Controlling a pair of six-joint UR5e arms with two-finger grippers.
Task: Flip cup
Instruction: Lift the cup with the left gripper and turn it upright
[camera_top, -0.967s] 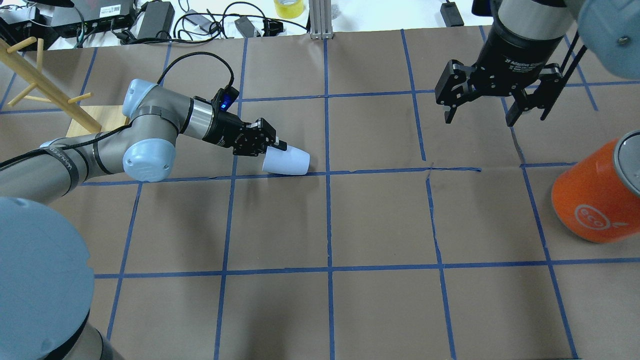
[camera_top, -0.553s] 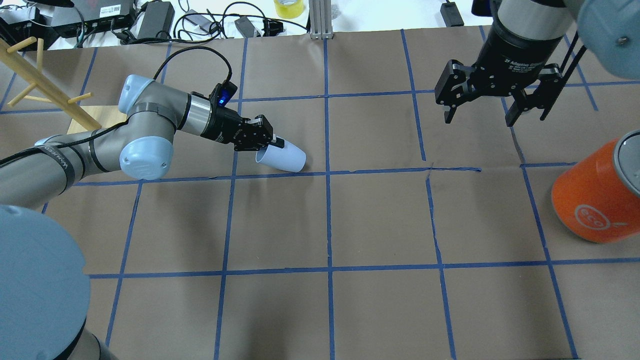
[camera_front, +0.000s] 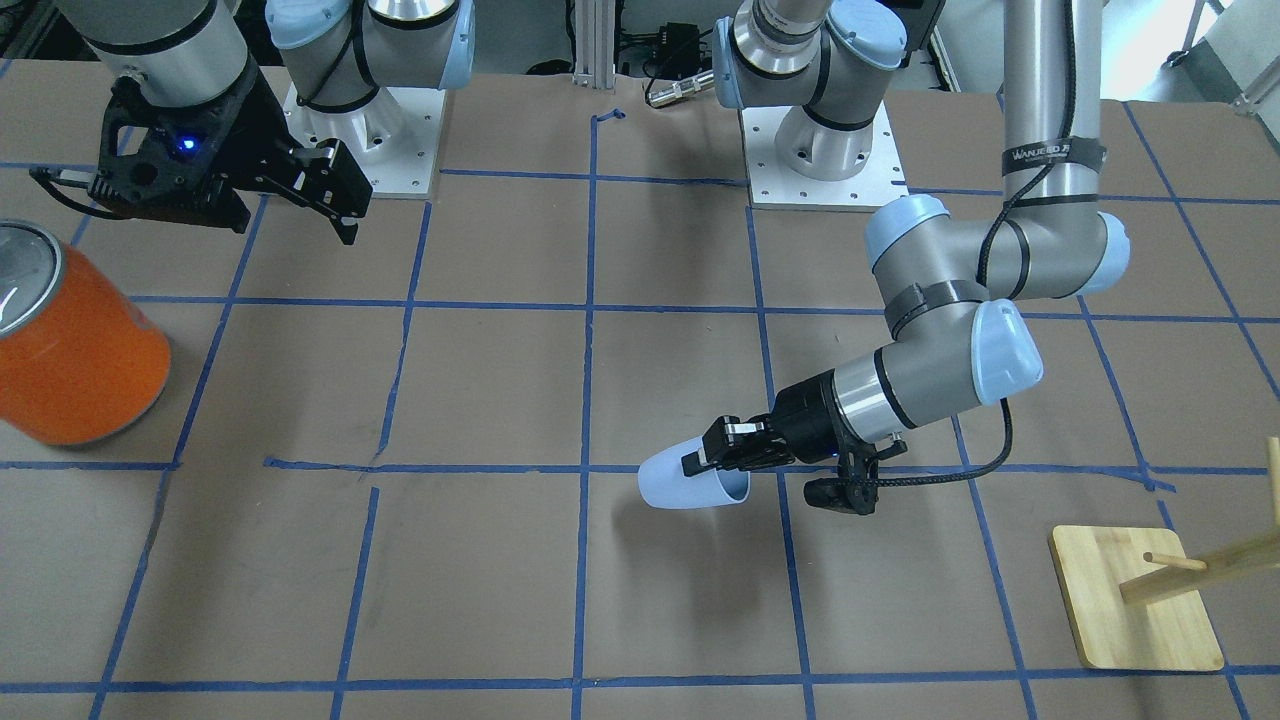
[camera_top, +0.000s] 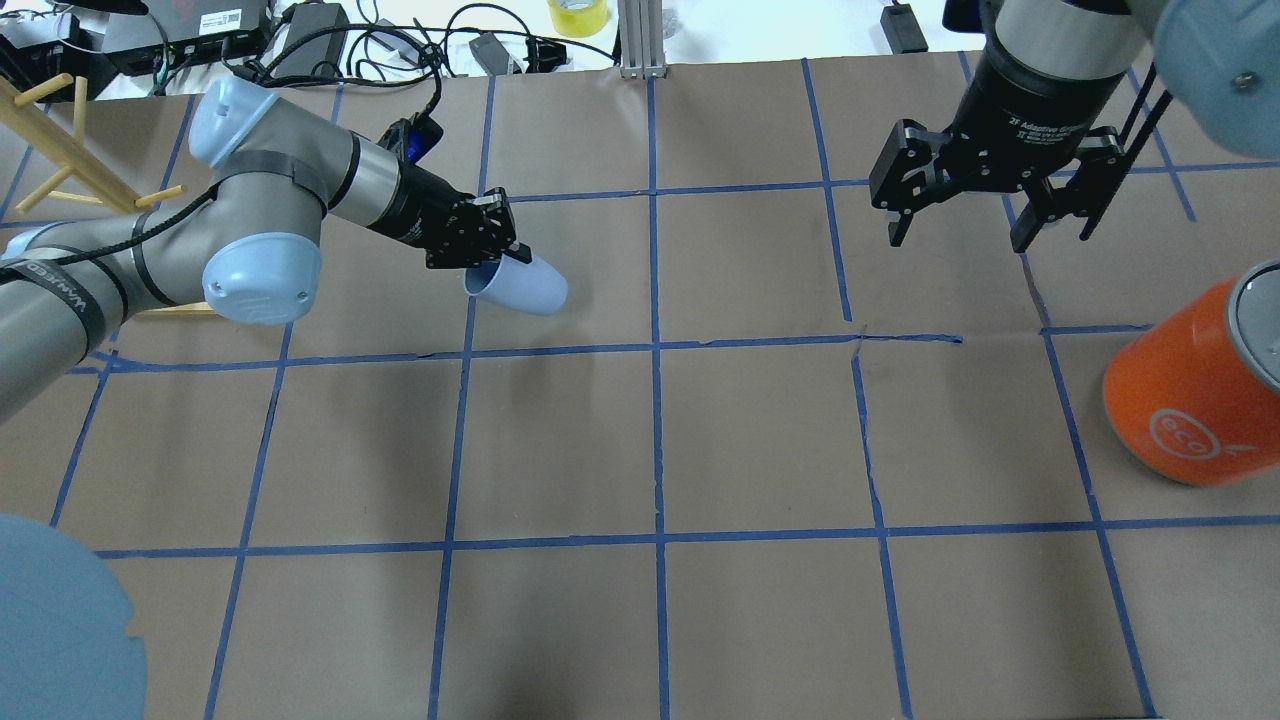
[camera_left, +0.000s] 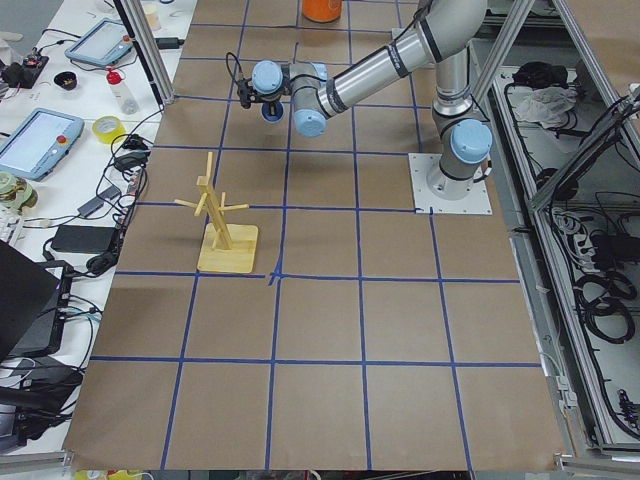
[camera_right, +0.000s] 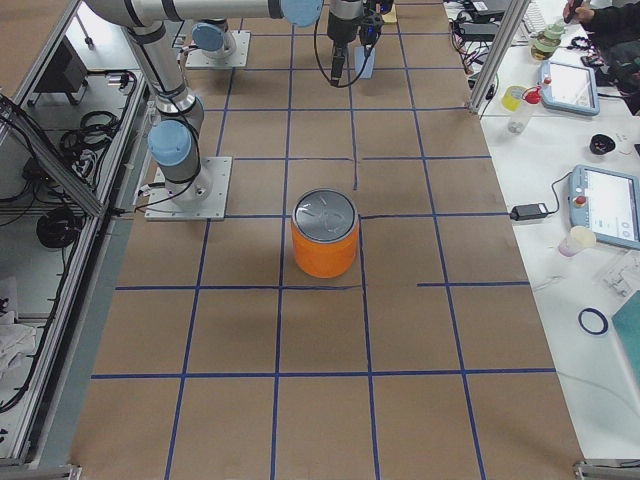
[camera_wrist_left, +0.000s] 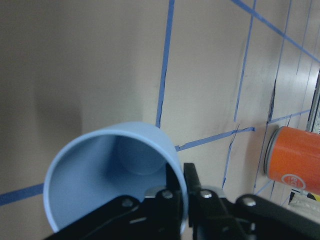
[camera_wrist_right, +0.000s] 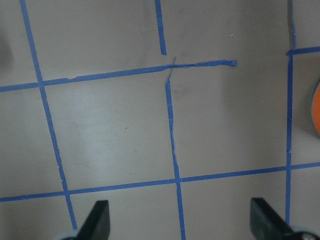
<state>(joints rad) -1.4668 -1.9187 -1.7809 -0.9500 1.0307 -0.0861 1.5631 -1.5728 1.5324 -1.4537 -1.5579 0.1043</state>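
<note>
The pale blue cup (camera_top: 520, 285) hangs on its side above the table, rim toward my left arm. My left gripper (camera_top: 497, 256) is shut on the cup's rim. The front view shows the cup (camera_front: 685, 483) lifted clear of the paper, with its shadow below, held by the left gripper (camera_front: 722, 462). The left wrist view looks into the cup's open mouth (camera_wrist_left: 107, 177); one finger is inside the rim and one outside. My right gripper (camera_top: 970, 232) is open and empty, high above the far right of the table, and it shows in the front view (camera_front: 290, 210).
A large orange can with a silver top (camera_top: 1195, 395) stands at the right edge; it also shows in the front view (camera_front: 70, 350). A wooden peg rack on a square base (camera_front: 1135, 600) stands on my left side. Cables and power bricks (camera_top: 320, 40) lie beyond the far edge.
My left gripper has lifted the cup off the table and carried it back and to the left, tilting it. The right arm has not moved.
</note>
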